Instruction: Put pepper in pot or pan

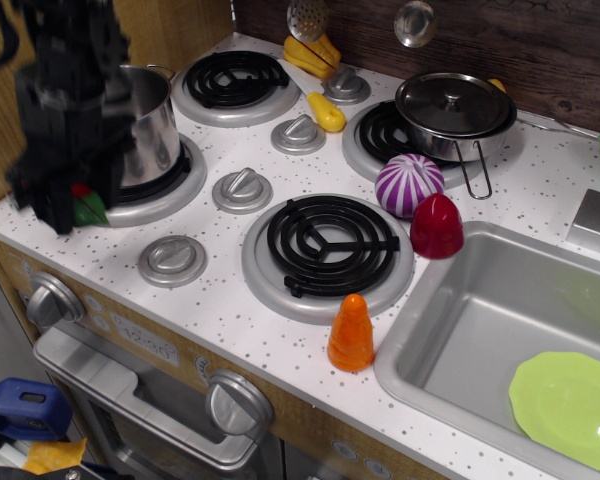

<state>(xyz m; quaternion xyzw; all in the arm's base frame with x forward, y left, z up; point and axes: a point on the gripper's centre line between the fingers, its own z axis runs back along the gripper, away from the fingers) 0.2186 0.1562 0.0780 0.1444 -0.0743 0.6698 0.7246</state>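
Observation:
My black gripper (72,203) is blurred with motion at the left, in front of the tall steel pot (148,122) on the left burner. It is shut on the red pepper (84,203), of which only a bit of red and the green stem end show between the fingers. The pepper hangs above the counter, lower than the pot's rim and to its front left. The arm hides the pot's left side.
A lidded steel pan (454,113) sits on the back right burner. A purple striped toy (408,184), a dark red dome (437,225) and an orange cone (351,333) stand near the sink (500,320). Yellow toys (326,110) lie at the back.

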